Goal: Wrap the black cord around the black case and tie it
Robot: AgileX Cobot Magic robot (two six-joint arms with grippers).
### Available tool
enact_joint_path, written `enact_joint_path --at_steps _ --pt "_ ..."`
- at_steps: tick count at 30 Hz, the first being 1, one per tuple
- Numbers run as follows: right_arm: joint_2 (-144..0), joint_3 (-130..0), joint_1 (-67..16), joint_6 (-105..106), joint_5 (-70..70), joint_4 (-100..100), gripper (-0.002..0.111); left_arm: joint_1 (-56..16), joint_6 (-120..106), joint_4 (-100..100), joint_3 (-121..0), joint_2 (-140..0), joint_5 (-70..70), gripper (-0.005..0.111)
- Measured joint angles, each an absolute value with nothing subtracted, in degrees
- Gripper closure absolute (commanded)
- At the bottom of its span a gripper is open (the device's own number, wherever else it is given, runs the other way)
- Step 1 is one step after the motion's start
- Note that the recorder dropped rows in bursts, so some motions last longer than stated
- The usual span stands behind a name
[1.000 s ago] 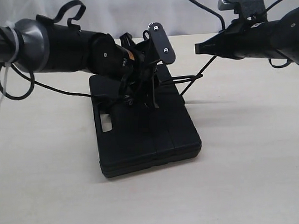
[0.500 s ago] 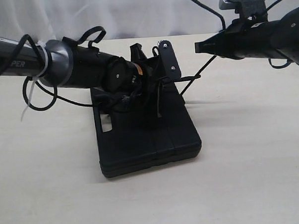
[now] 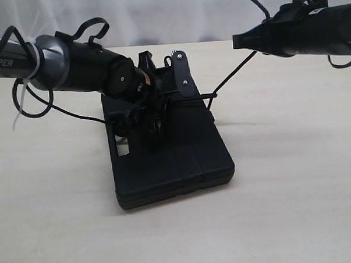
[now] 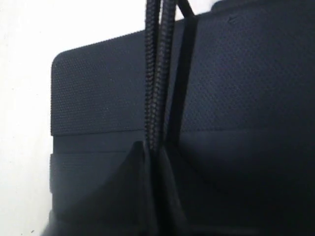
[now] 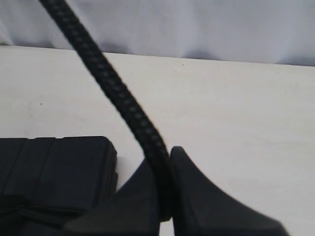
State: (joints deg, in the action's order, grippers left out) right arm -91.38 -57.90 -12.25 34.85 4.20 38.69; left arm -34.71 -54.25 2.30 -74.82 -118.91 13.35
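Braided black cord [image 4: 156, 88]; matt, fine-grained plastic black case [image 3: 177, 160].

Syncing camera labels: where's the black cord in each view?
Exterior: black cord slants taut from the right tool down to the black case.
Left wrist: black cord, doubled, pinched in the left tool, over the case.
Right wrist: black cord, single, clamped in the right tool.
Shared landmark: the case, in all three.
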Motion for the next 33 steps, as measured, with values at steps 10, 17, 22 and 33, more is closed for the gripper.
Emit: enact_joint_path --at_steps 10,17,22,33 --pt "-99.8 -57.9 -7.5 34.6 -0.5 38.7 0.104 -34.7 -54.4 -2.1 -75.0 -118.4 17.2 0.107" --pt "-104.3 -57.9 -3.6 34.3 -0.7 38.8 0.104 -34.7 -54.4 -2.4 -75.0 -118.3 17.7 0.107" --pt "-105.1 -57.9 -0.7 33.3 2.0 38.9 0.104 -34.7 -55.1 -2.4 -75.2 -118.3 17.8 0.107" --pt "-105.5 -58.0 1.0 33.2 -1.9 38.9 0.051 -34.7 -55.5 -2.5 -75.4 -118.2 19.2 0.107"
